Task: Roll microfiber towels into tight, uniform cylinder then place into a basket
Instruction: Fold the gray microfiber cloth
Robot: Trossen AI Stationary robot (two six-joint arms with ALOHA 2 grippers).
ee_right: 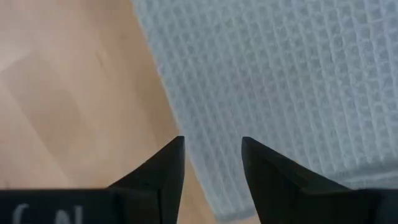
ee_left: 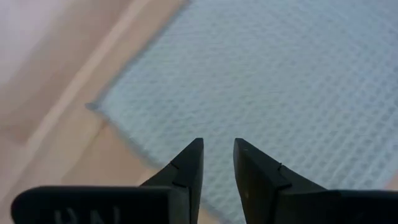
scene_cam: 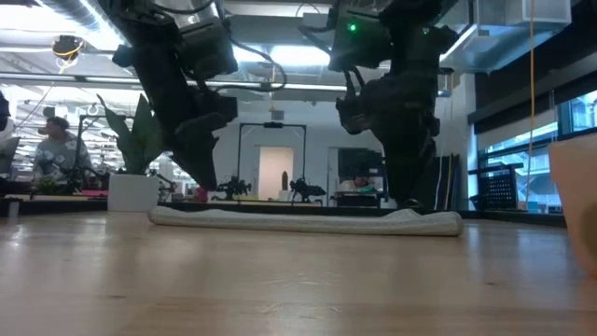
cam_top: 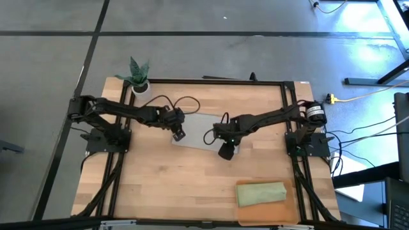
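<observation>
**Both jaws standing open over the grey towel**

The left jaws (ee_left: pixel 217 163) are standing slightly apart, with a narrow gap between the two dark tips, and they are gripping nothing. They are hanging just above the grey towel (ee_left: pixel 280 81), close to one of its corners, with pale wood showing beside that edge.

The right jaws (ee_right: pixel 212 163) are standing a little wider apart and are also holding nothing. They are hovering over the opposite side of the same towel (ee_right: pixel 280 81), right at its edge, one tip over cloth and the other by the bare wood.

From above, the left gripper (cam_top: pixel 178 133) is sitting at the towel's left end and the right gripper (cam_top: pixel 224 151) at its right end, the two arms reaching in from either side of the counter (cam_top: pixel 166 185). The grey towel (cam_top: pixel 197 131) is lying near the middle of the counter. In the low view it (scene_cam: pixel 308 220) is lying as a low, flat strip across the wood, with both arms coming down onto it.

The green towel (cam_top: pixel 261 193) is lying folded or rolled in the basket (cam_top: pixel 244 214), which is sitting at the counter's near right corner, well apart from the grippers.

A potted plant (cam_top: pixel 138 78) is standing at the far left corner. In the room behind, a person (scene_cam: pixel 58 149) is sitting at the left.
</observation>
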